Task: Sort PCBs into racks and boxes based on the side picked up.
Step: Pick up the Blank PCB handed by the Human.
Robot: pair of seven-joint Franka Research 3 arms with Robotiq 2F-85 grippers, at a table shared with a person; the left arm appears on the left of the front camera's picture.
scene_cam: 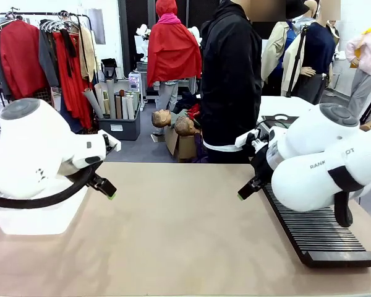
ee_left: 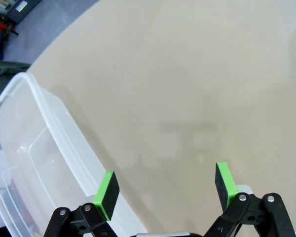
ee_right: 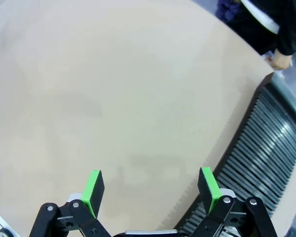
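Observation:
No PCBs are in view. My left gripper (scene_cam: pixel 110 190) hovers over the table's left side, open and empty, its green pads (ee_left: pixel 107 193) wide apart above bare tabletop. The clear plastic box (ee_left: pixel 29 148) sits just beside it, partly hidden under the left arm in the front view (scene_cam: pixel 31 219). My right gripper (scene_cam: pixel 243 193) hangs over the table right of centre, also open and empty (ee_right: pixel 151 190). The long black slotted rack (scene_cam: pixel 318 235) lies along the right edge, close beside the right gripper's fingers (ee_right: pixel 208 186) in the right wrist view (ee_right: pixel 266 148).
A person in a black top (scene_cam: pixel 232 80) stands at the far side of the tan table (scene_cam: pixel 179 235), with a hand (ee_right: pixel 278 60) near the rack's far end. Clothes rails and a bin stand behind.

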